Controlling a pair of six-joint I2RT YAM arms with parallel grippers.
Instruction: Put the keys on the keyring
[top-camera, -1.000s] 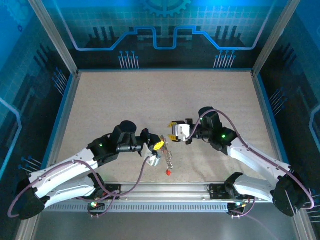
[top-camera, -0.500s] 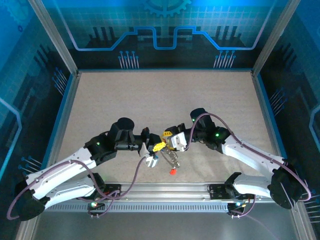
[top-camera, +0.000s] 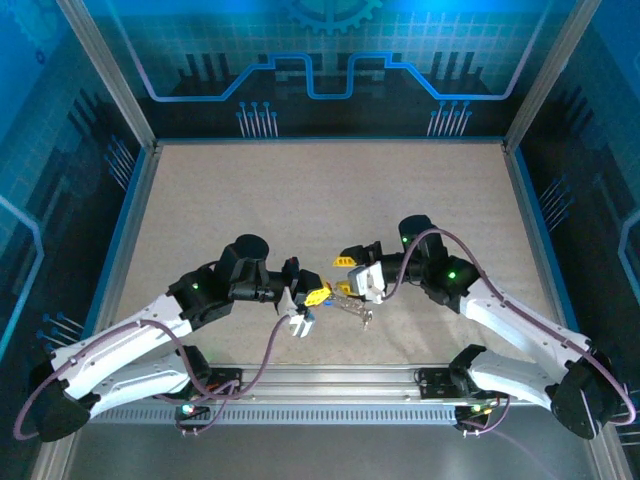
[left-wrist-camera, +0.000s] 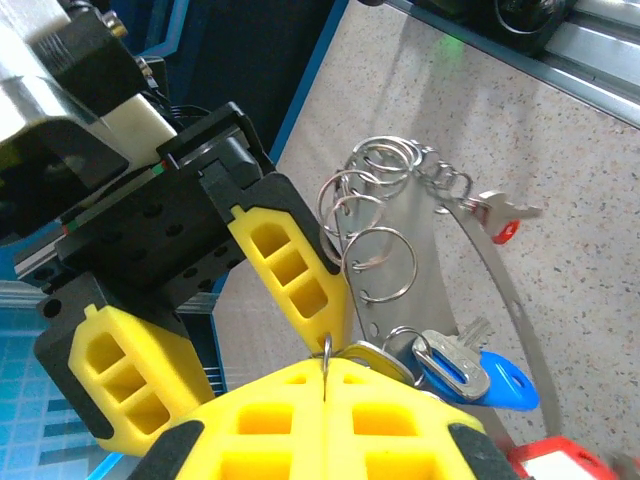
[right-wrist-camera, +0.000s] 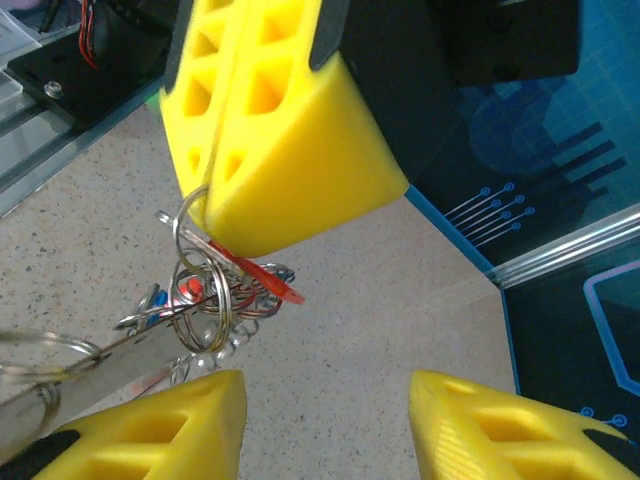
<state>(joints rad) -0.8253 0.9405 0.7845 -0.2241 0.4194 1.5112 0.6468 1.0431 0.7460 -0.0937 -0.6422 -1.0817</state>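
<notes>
The keyring (left-wrist-camera: 500, 290), a thin grey metal band, hangs well above the speckled tabletop (top-camera: 300, 200) near its front edge, between the two arms and clear of the surface. Several keys already dangle from it: a blue-headed key (left-wrist-camera: 495, 378) beside a plain silvery key (left-wrist-camera: 450, 360) close to the grip, and a small red-headed key (left-wrist-camera: 505, 232) farther along the band. A cluster of small split rings (left-wrist-camera: 375, 265) is strung alongside them. The left gripper (top-camera: 313, 297) carries the whole bunch, its yellow fingers pressed together on a thin wire loop at the top. Whether that loop is the big ring itself or one of the small rings cannot be told. The right gripper (right-wrist-camera: 325, 420) faces it from the other side with its fingers apart and nothing between them. In the left wrist view one of its fingers stands just beside the split rings, though contact cannot be confirmed. By the look of things the job is well along, with at least three keys riding on the ring. Whether a further key is waiting to go on cannot be told, and what appears to be left is for the right gripper to close in on the bunch and work the next piece round.
</notes>
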